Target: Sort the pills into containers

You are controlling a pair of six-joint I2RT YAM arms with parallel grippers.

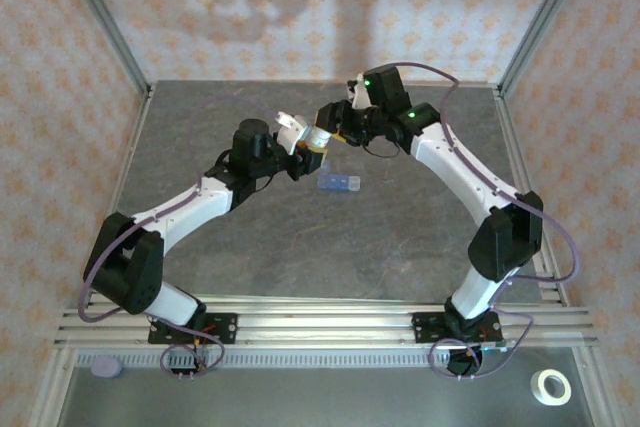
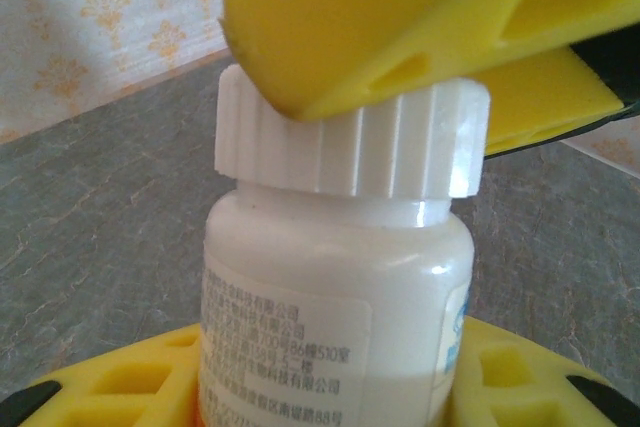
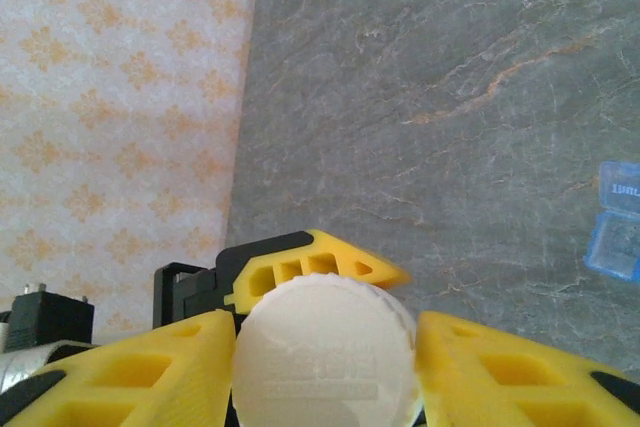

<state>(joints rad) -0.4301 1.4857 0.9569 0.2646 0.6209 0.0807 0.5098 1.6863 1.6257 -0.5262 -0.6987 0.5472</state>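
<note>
A white pill bottle [image 2: 330, 277] with a ribbed white cap [image 2: 350, 147] is held up above the table, left gripper [image 2: 330, 402] shut on its body. In the top view the bottle [image 1: 318, 137] hangs between both arms at the table's back middle. My right gripper [image 3: 325, 372] is part open around the cap [image 3: 325, 347], a yellow finger on each side. The containers [image 1: 339, 184], a translucent blue strip, lie on the table just in front of the bottle, and their edge [image 3: 615, 222] shows in the right wrist view. The pills are hidden.
The dark grey table [image 1: 250, 237] is fenced by metal posts and patterned walls. A roll of white tape [image 1: 550, 387] and a purple disc [image 1: 106, 368] lie on the near ledge, in front of the arm bases.
</note>
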